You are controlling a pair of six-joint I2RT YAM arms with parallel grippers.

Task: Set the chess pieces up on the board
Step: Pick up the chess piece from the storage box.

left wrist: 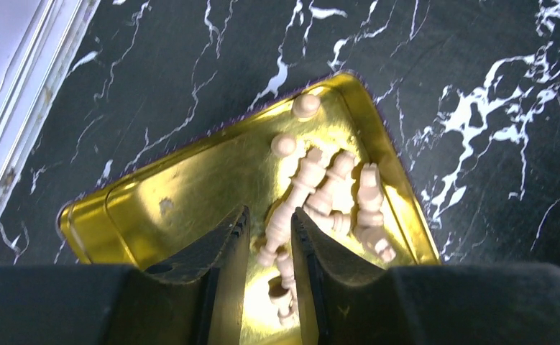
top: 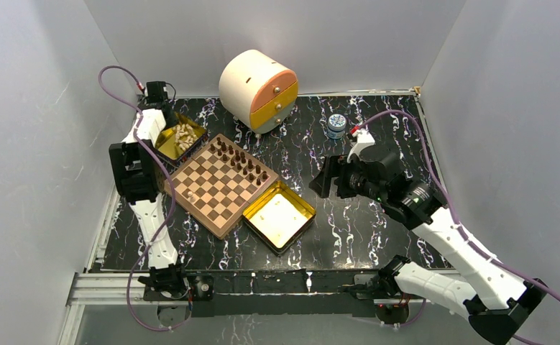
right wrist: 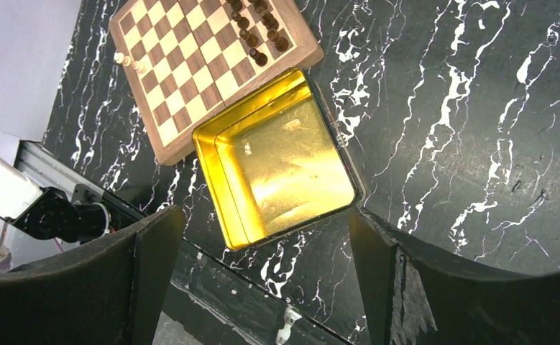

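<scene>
The board (top: 216, 190) lies left of centre, with dark chess pieces (top: 242, 159) in rows along its far right edge and two light chess pieces (top: 190, 194) at its near left corner. It also shows in the right wrist view (right wrist: 198, 72). Several light chess pieces (left wrist: 327, 190) lie in a gold tin (left wrist: 176, 187) at the board's far left (top: 164, 146). My left gripper (left wrist: 271, 233) is above this tin, narrowly open, with nothing between its fingers. My right gripper (right wrist: 264, 215) is wide open and empty, above an empty gold tin (right wrist: 284, 158).
The empty tin (top: 280, 215) touches the board's near right edge. A round white and orange drawer box (top: 259, 90) stands at the back. A small blue-lidded jar (top: 336, 126) stands to its right. The right gripper (top: 326, 176) hovers right of the tin.
</scene>
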